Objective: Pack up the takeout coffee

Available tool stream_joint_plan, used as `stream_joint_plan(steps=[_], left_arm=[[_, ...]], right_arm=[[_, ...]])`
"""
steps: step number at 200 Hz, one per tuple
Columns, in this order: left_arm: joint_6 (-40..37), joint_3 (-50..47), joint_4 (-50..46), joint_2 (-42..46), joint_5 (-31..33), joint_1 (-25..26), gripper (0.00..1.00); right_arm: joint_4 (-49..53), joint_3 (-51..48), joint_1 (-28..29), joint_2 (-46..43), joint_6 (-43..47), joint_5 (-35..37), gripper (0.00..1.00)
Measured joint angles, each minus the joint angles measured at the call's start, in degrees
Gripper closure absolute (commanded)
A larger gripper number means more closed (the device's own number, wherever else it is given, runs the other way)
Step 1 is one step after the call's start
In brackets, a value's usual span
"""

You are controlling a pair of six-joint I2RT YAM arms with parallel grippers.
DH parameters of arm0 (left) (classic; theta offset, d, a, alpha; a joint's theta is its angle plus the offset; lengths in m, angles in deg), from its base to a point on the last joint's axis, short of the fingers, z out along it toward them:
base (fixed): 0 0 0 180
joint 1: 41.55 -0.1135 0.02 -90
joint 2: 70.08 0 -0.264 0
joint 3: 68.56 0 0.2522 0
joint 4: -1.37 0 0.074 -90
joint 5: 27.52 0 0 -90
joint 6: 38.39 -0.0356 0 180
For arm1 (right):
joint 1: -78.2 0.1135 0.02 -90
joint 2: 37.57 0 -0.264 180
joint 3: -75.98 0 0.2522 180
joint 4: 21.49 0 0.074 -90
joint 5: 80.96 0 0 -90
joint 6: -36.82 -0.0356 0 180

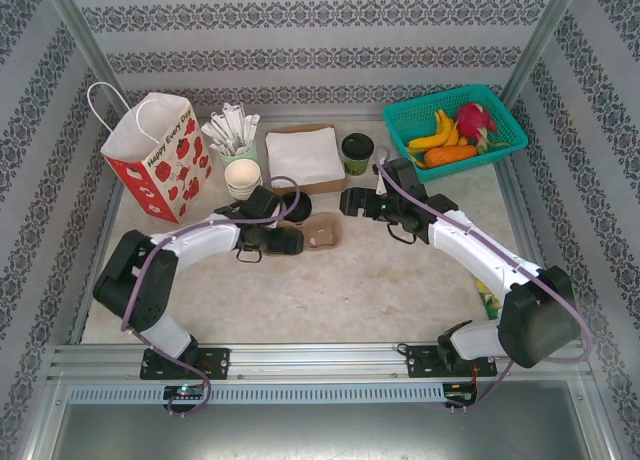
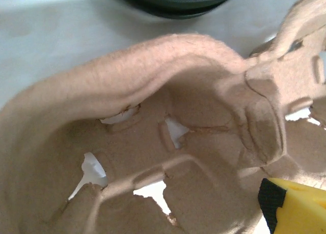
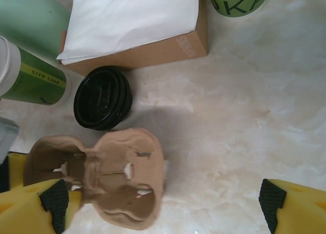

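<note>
Far left corner of the bench: a paper bag (image 1: 150, 165) with red flowers, and I can read "Happy Every Day" on it from overhead. Just right of it is a pale green cup of white wrapped sticks (image 1: 232, 132), with a stack of lidless cups (image 1: 242, 177) in front.

The left gripper (image 1: 285, 242) is near the middle of the bench, right up against the left end of the two-hole cardboard cup carrier (image 1: 322, 230). Its wrist cam is jammed into the carrier's moulded pulp, with one yellow finger (image 2: 293, 208) in the bottom right corner. Jaws are spread wide and I can't see them pinching anything.

The right wrist cam gives me what overhead mostly hides: a stack of black lids (image 3: 103, 97) between the carrier and the napkin box (image 1: 303, 155). The box's brown side has printing I can't make out, and the band on the stacked cups is too small to read.

The takeout coffee (image 1: 357, 152) stands upright, lid on, at the far side of the bench. It's just right of the napkin box and well apart from the bag. The right wrist cam catches "OKA" on its green wall.

The right gripper (image 1: 362, 202) sits just in front of the coffee with its yellow fingers (image 3: 293, 206) wide apart and nothing between them.

Far right corner: a teal basket (image 1: 510, 118) holding bananas and a dragon fruit.
</note>
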Motion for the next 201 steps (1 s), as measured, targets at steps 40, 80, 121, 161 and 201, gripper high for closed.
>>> stream_joint_plan(steps=[40, 80, 121, 161, 201], left_arm=[[-1.1, 9.1, -0.8, -5.1, -2.8, 6.4, 0.00], [-3.9, 15.5, -3.1, -8.8, -6.3, 9.7, 0.00], [-4.9, 14.0, -3.3, -8.2, -6.8, 10.1, 0.00], [-3.1, 1.6, 0.8, 8.2, 3.1, 10.1, 0.00], [5.2, -1.0, 5.3, 18.3, 20.0, 10.1, 0.01]], right_arm=[[1.2, 0.0, 0.7, 0.0, -2.1, 0.3, 0.10], [3.5, 0.0, 0.8, 0.4, -6.4, 2.4, 0.16], [7.7, 0.0, 1.3, 2.3, -10.4, 4.2, 0.23], [10.8, 0.3, 4.9, 5.9, -12.3, 6.5, 0.39], [13.2, 3.1, 6.8, 12.7, -11.9, 6.5, 0.46]])
